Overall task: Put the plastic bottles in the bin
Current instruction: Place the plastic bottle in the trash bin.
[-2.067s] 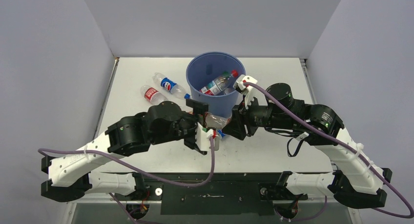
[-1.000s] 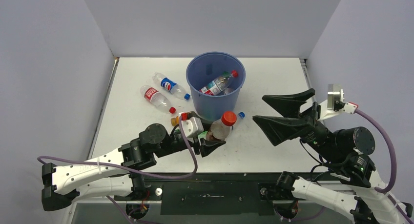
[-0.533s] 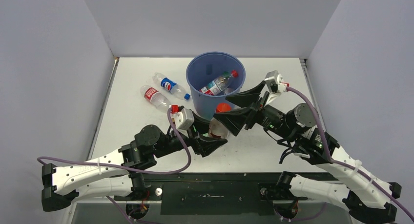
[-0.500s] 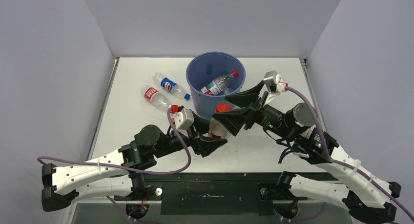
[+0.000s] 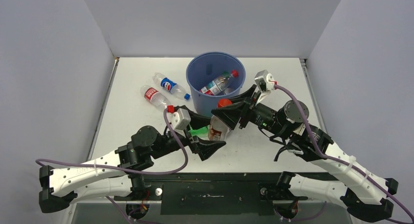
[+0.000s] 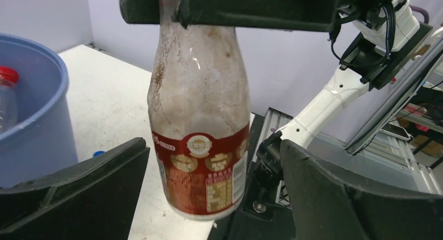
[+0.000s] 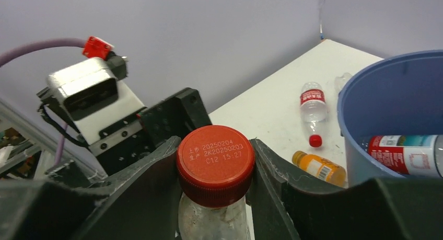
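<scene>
A cloudy clear bottle (image 6: 201, 120) with a red label and red cap (image 7: 215, 157) stands upright in front of the blue bin (image 5: 195, 94). My right gripper (image 5: 225, 107) is shut on the cap from the side. My left gripper (image 6: 213, 146) is open, its fingers (image 6: 78, 198) on each side of the bottle's lower body, apart from it; in the top view it (image 5: 210, 134) sits low beside the bottle (image 5: 217, 130). A red-capped bottle lies inside the bin. The bin wall also shows in the wrist views (image 6: 31, 140) (image 7: 397, 104).
A blue-labelled bottle (image 5: 168, 85) and a red-labelled bottle (image 5: 155, 96) lie on the table left of the bin. An orange juice bottle (image 7: 318, 169) lies by the bin's base. A small green piece (image 5: 197, 131) shows by my left fingers. Walls close the table's back and sides.
My right arm has swung in from the right and shut on the bottle's cap. My left gripper, which held the bottle upright, has opened off it.
</scene>
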Available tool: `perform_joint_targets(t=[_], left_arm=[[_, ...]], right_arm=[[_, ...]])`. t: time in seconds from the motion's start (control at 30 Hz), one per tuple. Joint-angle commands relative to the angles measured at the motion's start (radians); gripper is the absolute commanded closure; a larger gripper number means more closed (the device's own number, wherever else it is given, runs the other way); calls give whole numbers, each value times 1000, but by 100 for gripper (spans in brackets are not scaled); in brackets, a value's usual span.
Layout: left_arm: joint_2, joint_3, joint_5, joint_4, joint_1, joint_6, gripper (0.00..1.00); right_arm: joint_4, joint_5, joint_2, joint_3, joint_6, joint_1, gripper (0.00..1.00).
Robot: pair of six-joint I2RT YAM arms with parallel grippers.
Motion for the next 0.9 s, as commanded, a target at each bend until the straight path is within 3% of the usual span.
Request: perform_joint_targets(t=[0.0, 0.1, 0.23, 0.3, 0.57, 0.77, 0.87], left_arm=[[-84, 35, -69, -7, -6, 105, 4], [-154, 74, -246, -87, -4, 245, 4], [-186, 129, -842, -55, 2, 457, 4], [-204, 117, -974, 11, 25, 567, 4], [-389, -98, -917, 53, 168, 514, 4], [-366, -113, -895, 6, 169, 490, 4], [-331, -108, -890, -18, 168, 488, 4]], right_arm=[[-25, 100, -18, 81, -77, -4, 95], [-52, 244, -31, 110, -152, -4, 95], [91, 451, -67, 45, -223, -4, 95], [161, 502, -55, 30, -251, -4, 95], [170, 612, 243, 296, -344, -48, 95], [161, 352, 451, 512, -99, -408, 95], [218, 283, 519, 535, -40, -528, 95]])
